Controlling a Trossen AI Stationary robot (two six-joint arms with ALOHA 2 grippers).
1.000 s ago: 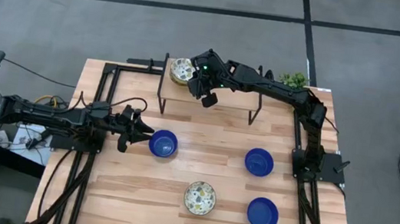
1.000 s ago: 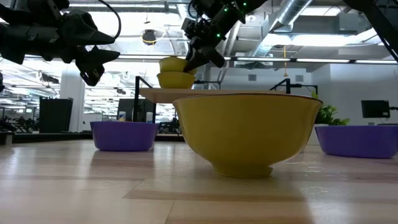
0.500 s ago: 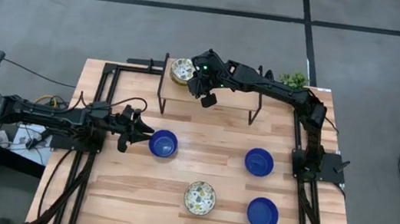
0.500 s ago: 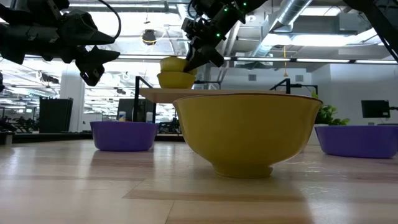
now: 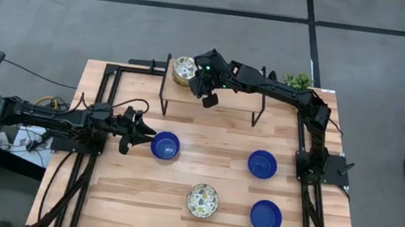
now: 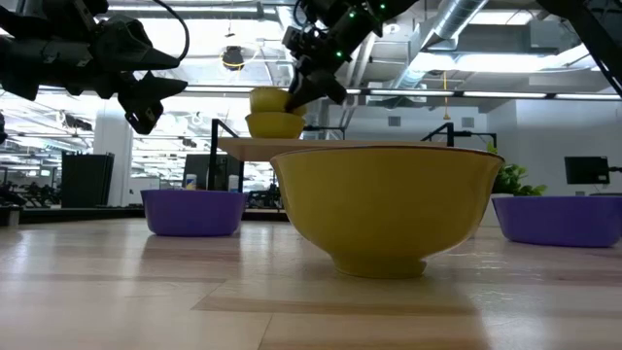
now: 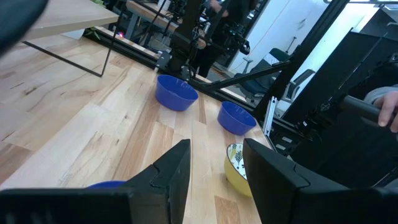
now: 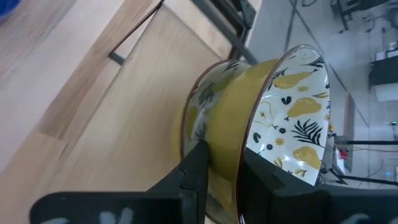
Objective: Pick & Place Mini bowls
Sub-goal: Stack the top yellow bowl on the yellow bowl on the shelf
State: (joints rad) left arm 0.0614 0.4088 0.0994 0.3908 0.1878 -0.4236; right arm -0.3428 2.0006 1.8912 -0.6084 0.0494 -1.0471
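Two patterned mini bowls are stacked at the left end of a raised wooden shelf at the table's far side. The upper bowl nests in the lower one. My right gripper is shut on the upper bowl. A third patterned bowl stands near the front edge. Three blue bowls stand on the table. My left gripper waits open and level at the table's left, just short of the nearest blue bowl. My right gripper pinches the upper bowl's wall at the rim. One finger is inside the bowl and the other against its yellow outer side. The fingers slant down from the table's right. The bowl sits nested in the lower one.
The shelf stands on thin black legs. A small green plant is at the far right corner. Black frame rails run along both sides. A person's hand shows beyond the table.
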